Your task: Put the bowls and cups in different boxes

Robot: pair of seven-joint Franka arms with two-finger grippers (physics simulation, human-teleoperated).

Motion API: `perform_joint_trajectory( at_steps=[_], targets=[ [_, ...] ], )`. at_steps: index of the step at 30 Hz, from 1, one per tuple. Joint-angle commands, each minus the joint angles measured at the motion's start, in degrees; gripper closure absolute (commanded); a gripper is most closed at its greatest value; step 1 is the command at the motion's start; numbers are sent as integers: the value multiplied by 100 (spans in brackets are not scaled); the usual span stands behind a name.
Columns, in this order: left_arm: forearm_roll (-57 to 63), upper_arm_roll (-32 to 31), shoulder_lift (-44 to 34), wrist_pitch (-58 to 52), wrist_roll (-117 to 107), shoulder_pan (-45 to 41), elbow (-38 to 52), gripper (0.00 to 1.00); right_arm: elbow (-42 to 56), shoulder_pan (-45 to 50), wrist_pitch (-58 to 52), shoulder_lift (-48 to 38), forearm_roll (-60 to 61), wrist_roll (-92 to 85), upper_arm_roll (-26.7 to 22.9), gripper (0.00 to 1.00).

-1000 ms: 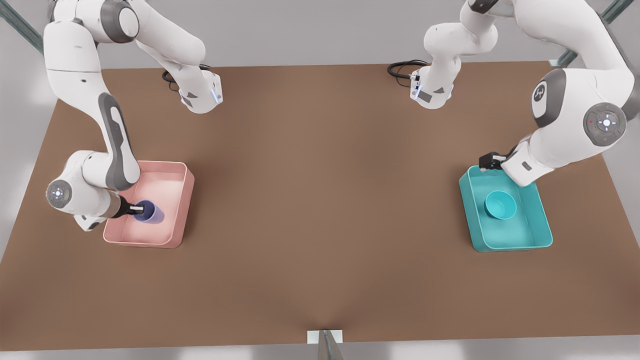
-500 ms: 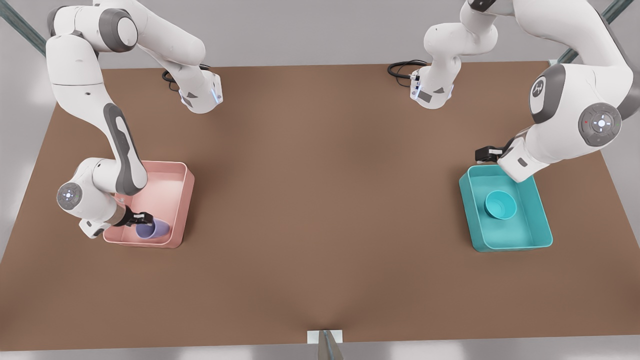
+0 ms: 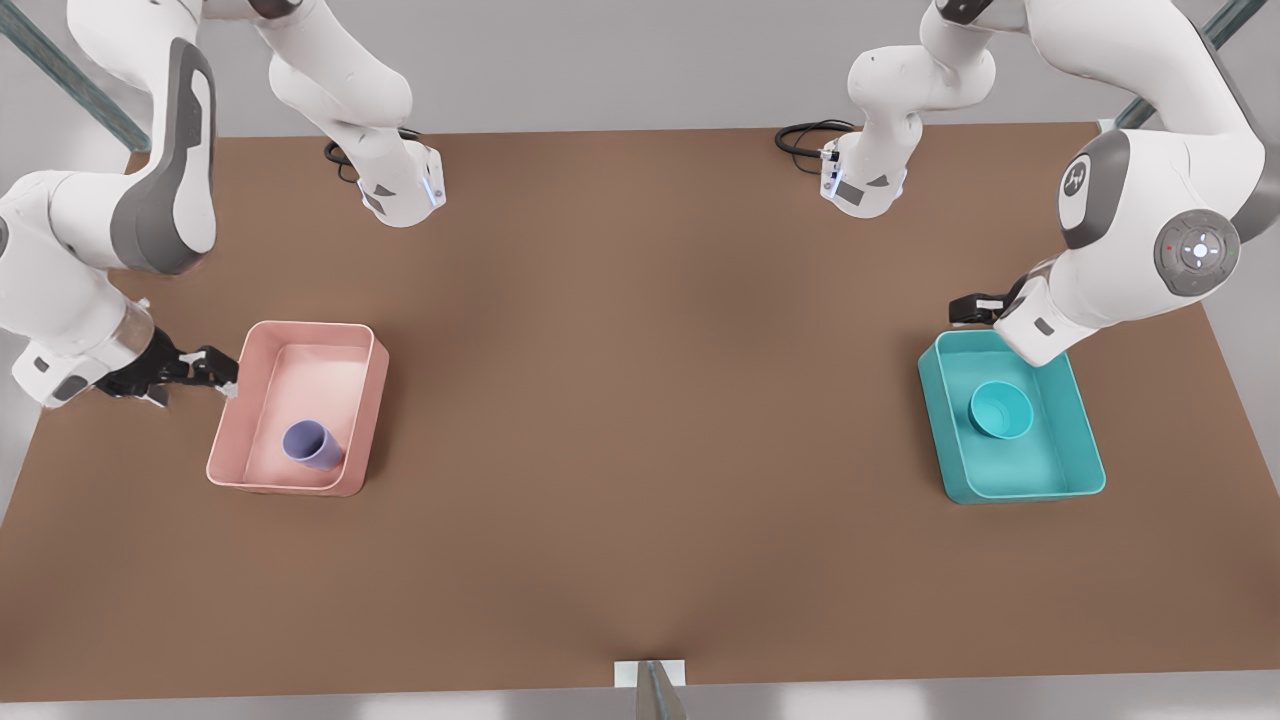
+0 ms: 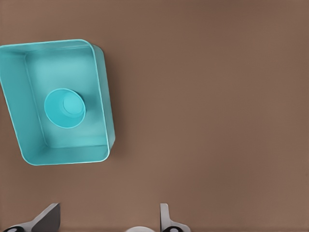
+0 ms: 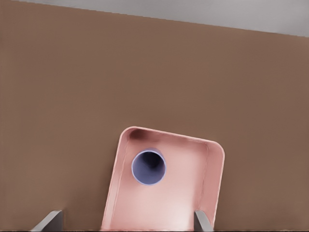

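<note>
The lavender cup [image 3: 312, 444] [image 5: 148, 167] stands upright, mouth up, in the near part of the pink box [image 3: 372, 400] [image 5: 212, 174]. My right gripper [image 3: 215, 372] [image 5: 126, 223] hovers open and empty just off the pink box's side at the front view's left. The round teal bowl [image 3: 1000, 409] [image 4: 64, 108] rests in the middle of the teal box [image 3: 1085, 440] [image 4: 104, 96]. My left gripper [image 3: 968, 309] [image 4: 107, 221] hangs open and empty above the table by the teal box's far corner.
The brown table [image 3: 640, 400] stretches bare between the two boxes. Both arm bases [image 3: 400, 190] [image 3: 860, 185] and a black cable [image 3: 800, 135] sit along the far edge. A small metal bracket [image 3: 650, 680] is at the near edge.
My right gripper let go of the cup, rose and drew back to the front view's left; the cup now stands free in the pink box. The left gripper shifted slightly away from the teal box.
</note>
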Motion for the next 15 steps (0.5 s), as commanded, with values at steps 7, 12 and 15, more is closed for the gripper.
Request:
perform_joint_trajectory(
  at_steps=[7, 12, 15],
  targets=[
    [-6, -5, -6, -14, -131, -8, -6, 0, 264, -6, -1856, -127, -35, 690, -27, 0],
    [-6, -5, -14, -14, -140, -8, 2, 0, 440, 1064, -1926, -92, 0, 681, -1255, 0],
    [-6, -5, -6, -5, -131, -8, 2, 0, 510, 1233, -1935, -75, 27, 611, -1494, 0]
  ],
)
